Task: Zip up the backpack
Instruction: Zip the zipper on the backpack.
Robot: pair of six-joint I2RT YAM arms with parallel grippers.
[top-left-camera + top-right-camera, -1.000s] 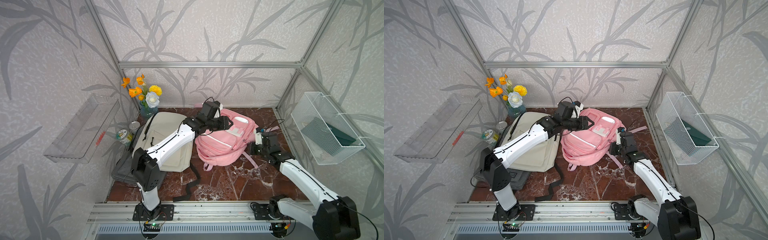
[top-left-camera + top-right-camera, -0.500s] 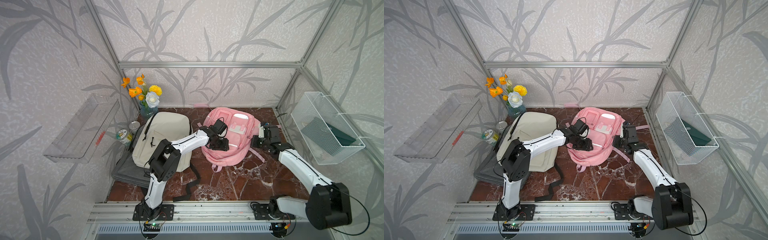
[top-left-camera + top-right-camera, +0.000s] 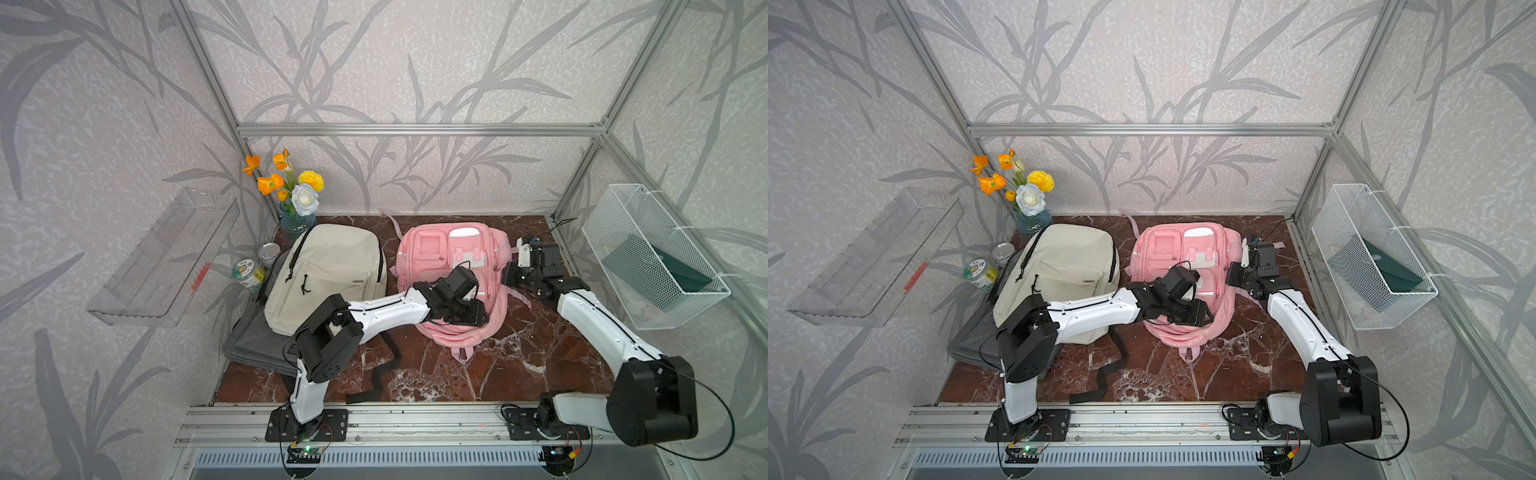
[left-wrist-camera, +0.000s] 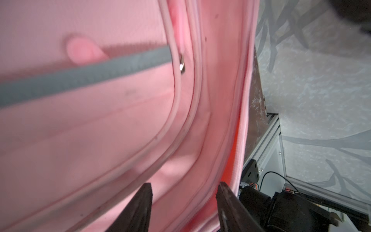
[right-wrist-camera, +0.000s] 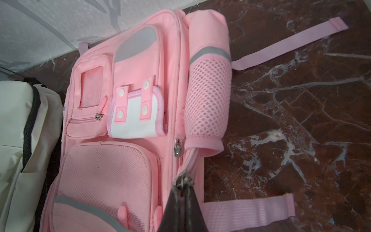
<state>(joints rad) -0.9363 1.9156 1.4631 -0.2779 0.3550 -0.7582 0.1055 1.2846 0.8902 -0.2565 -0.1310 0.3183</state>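
Observation:
The pink backpack (image 3: 432, 249) (image 3: 1167, 245) lies flat on the marble table, front pockets up. My left gripper (image 3: 482, 318) (image 3: 1206, 316) rests low on its right part. In the left wrist view the left gripper (image 4: 183, 185) has its jaws apart, straddling a ridge of pink fabric (image 4: 100, 120) beside the side zip. My right gripper (image 3: 509, 276) (image 3: 1233, 276) is at the bag's right side. In the right wrist view the right gripper (image 5: 183, 181) is shut on a metal zipper pull of the backpack (image 5: 100, 170). A second pull (image 5: 178, 147) hangs just ahead, below the mesh side pocket (image 5: 206, 96).
A cream backpack (image 3: 332, 266) lies left of the pink one, over a grey bag (image 3: 253, 340), with a black strap (image 3: 382, 374) trailing forward. A flower vase (image 3: 295, 199) and cans (image 3: 249, 272) stand at the back left. A wire basket (image 3: 652, 257) and a clear shelf (image 3: 166, 257) hang on the walls.
The pink backpack has swung from tilted to straight and slid slightly forward. My left gripper has moved from its upper end to its lower right part. The right gripper has stayed shut at the side.

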